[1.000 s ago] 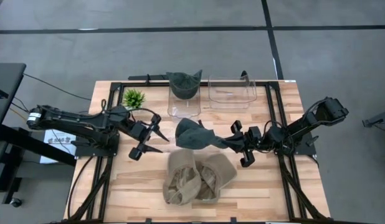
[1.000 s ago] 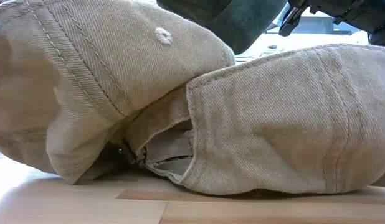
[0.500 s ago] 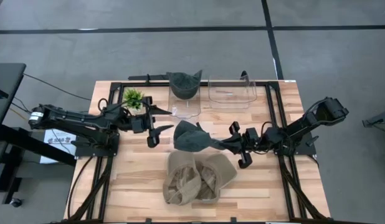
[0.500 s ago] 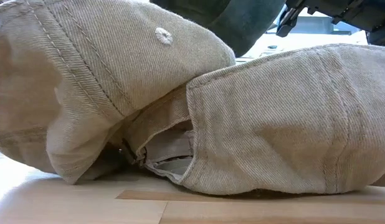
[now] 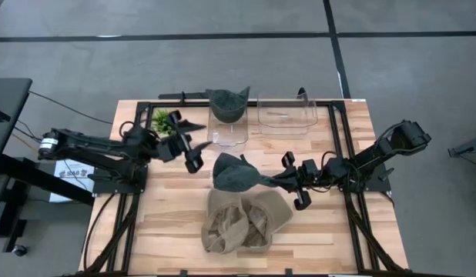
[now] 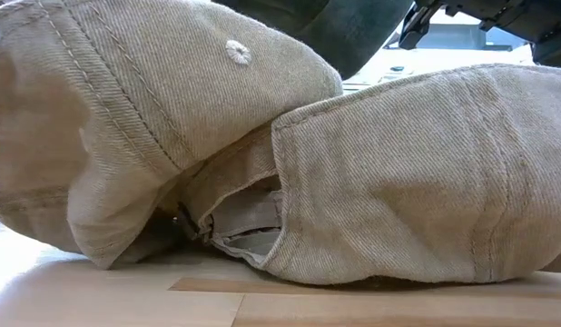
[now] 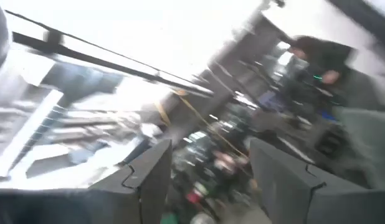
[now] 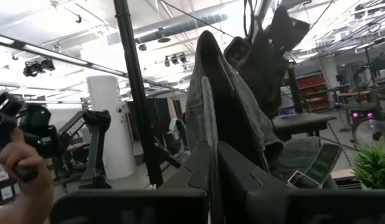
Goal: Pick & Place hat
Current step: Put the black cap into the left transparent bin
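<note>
High view, dark green hat [image 5: 236, 173]: hangs mid-table above tan hats [image 5: 244, 219], brim pinched.
Right gripper [image 5: 288, 177]: jaws clamped on dark green hat.
Left gripper [image 5: 193, 143]: jaws apart, empty, beside small plant [image 5: 164, 119].
Clear bins [image 5: 259, 117]: rear edge, one holding another dark hat.

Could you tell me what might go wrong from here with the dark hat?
The right gripper pinches only the brim of the dark hat, so it could slip. It hangs above the tan hats and might snag them. The open left gripper is close by, risking a clash.
</note>
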